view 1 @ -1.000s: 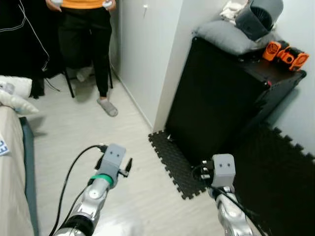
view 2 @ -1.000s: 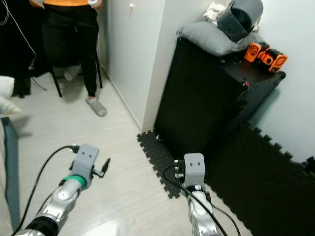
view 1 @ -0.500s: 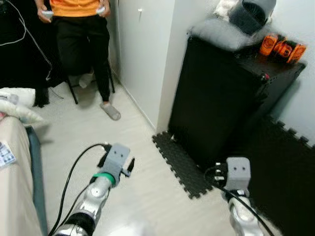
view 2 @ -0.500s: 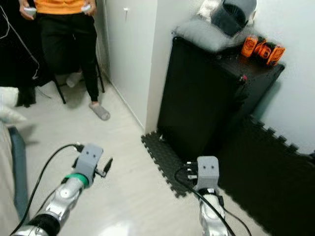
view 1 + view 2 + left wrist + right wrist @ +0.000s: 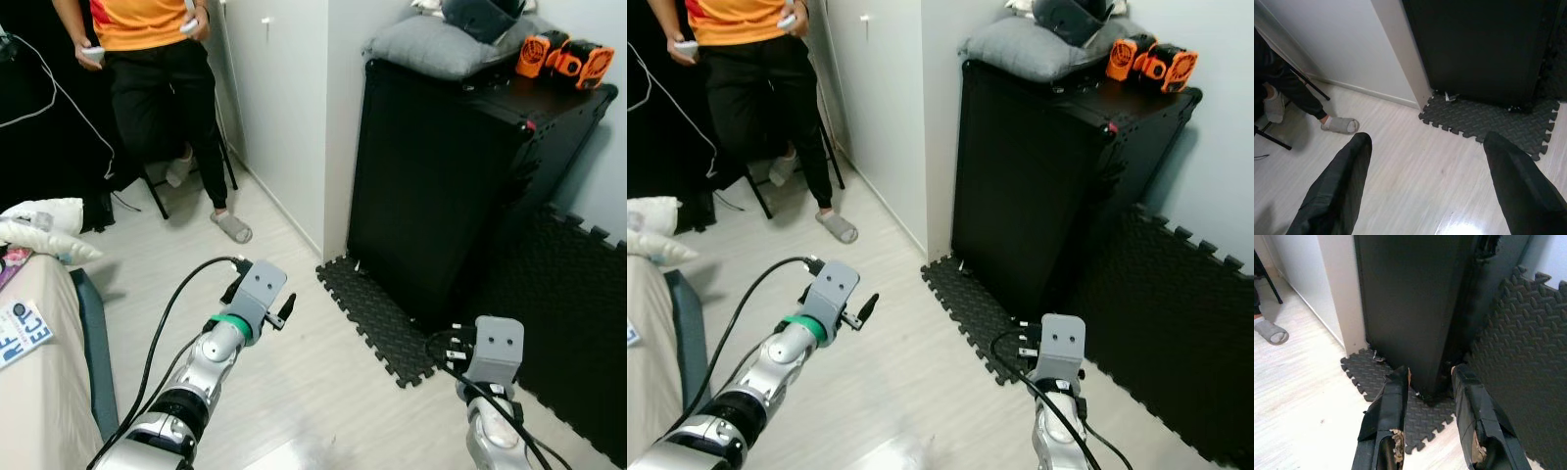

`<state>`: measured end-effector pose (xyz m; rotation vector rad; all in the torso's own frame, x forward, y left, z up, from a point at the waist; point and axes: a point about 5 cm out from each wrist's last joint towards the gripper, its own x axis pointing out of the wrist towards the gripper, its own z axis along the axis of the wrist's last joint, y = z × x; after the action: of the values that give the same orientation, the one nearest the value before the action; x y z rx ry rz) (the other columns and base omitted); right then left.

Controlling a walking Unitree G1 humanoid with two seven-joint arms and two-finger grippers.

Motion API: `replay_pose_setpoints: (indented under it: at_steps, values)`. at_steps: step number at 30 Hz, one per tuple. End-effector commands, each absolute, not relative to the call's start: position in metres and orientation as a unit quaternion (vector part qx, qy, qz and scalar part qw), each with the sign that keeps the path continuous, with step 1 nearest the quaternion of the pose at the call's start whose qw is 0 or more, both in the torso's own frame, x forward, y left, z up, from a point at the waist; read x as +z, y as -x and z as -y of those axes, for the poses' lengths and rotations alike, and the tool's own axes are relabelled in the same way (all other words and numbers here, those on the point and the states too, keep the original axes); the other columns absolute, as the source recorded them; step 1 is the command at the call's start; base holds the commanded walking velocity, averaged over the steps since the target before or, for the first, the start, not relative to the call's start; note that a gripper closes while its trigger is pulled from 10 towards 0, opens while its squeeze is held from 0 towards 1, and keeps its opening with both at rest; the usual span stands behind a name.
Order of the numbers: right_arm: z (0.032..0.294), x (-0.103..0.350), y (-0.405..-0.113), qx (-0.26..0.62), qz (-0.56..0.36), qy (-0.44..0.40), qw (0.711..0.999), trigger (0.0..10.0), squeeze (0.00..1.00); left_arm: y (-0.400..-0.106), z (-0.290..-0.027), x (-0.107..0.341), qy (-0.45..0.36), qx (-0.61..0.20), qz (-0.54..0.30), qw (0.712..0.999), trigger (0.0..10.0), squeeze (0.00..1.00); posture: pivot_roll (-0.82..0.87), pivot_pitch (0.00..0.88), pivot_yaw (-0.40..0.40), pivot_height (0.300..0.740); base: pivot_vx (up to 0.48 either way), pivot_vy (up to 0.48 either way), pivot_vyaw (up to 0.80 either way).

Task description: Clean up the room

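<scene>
While both arms reach over bare floor, left hand [image 5: 1425, 186] wide open and empty, right hand [image 5: 1430, 411] slightly open and empty, clutter remains on the cabinet [image 5: 460, 186] at upper right, so tidying looks barely begun.

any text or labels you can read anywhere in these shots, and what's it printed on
"RE" over "ECT": large dark letters on the white printed sheet lying on the bed, cut off at the picture's edge, so the full words cannot be told.
Small print under those letters: too small to read.
Orange tools on the black cabinet: any markings are too small to read.
</scene>
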<state>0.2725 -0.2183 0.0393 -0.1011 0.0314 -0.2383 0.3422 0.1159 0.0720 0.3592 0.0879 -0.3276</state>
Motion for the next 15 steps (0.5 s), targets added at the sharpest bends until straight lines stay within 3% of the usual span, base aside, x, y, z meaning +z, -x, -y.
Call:
replay_pose_setpoints:
  at_steps: [1, 15]
  values:
    - [0.211, 0.042, -0.280, -0.103, -0.018, 0.047, 0.993, 10.0, 0.00, -0.340, -0.123, 0.069, -0.173, -0.156, -0.050, 0.971, 10.0, 0.00, -0.20, 0.034, 0.071, 0.720, 0.000, 0.000, 0.00]
    - [0.194, 0.061, -0.293, -0.067, 0.024, 0.029, 0.997, 10.0, 0.00, -0.332, -0.126, 0.056, -0.146, -0.125, -0.072, 0.979, 10.0, 0.00, -0.17, 0.006, 0.049, 0.720, 0.000, 0.000, 0.00]
